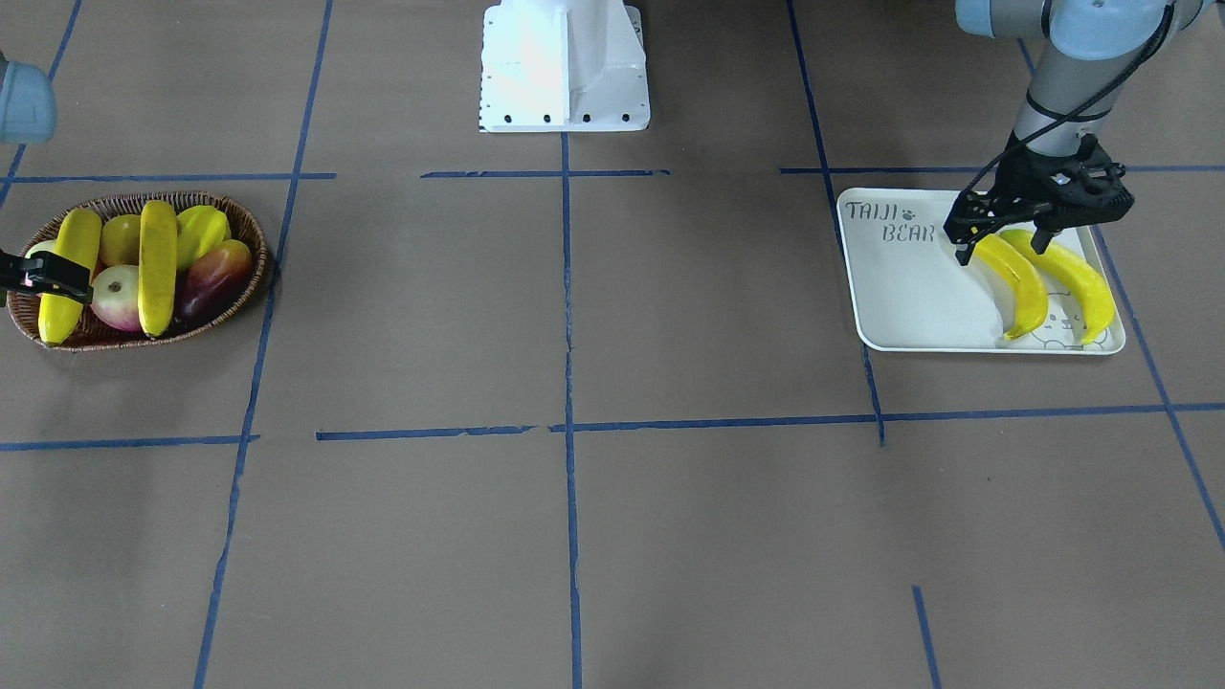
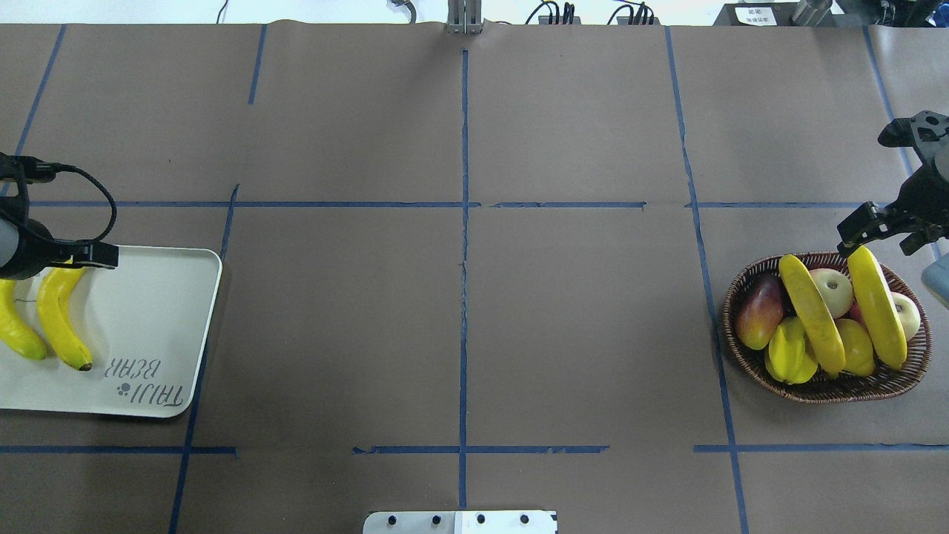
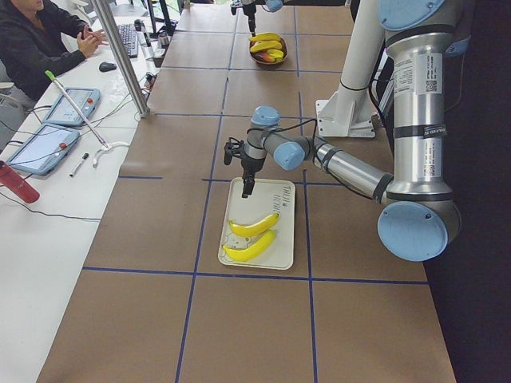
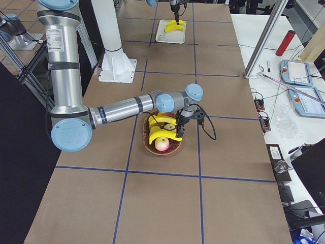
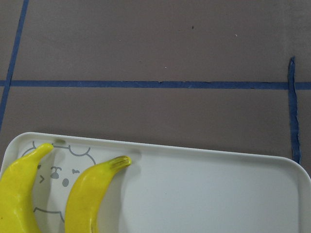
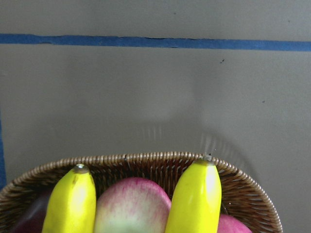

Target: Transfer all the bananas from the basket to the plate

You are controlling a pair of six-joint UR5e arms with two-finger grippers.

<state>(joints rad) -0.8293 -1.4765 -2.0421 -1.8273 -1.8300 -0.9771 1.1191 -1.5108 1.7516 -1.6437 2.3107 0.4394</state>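
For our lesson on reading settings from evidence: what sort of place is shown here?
Most likely a robotics lab: a left arm and right arm mounted at a table gridded with blue tape, teach pendants on a side bench, and a seated operator.

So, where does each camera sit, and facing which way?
Front-facing: across the table, facing the base; left arm on the right.
Overhead: behind the base, looking forward; right jaws at right edge.
Exterior left: left table end; left arm near.
Exterior right: right table end; right arm near.
Left wrist: down on plate; no body.
Right wrist: down on basket; no body.
Front-facing and overhead share plate and basket, mirrored.
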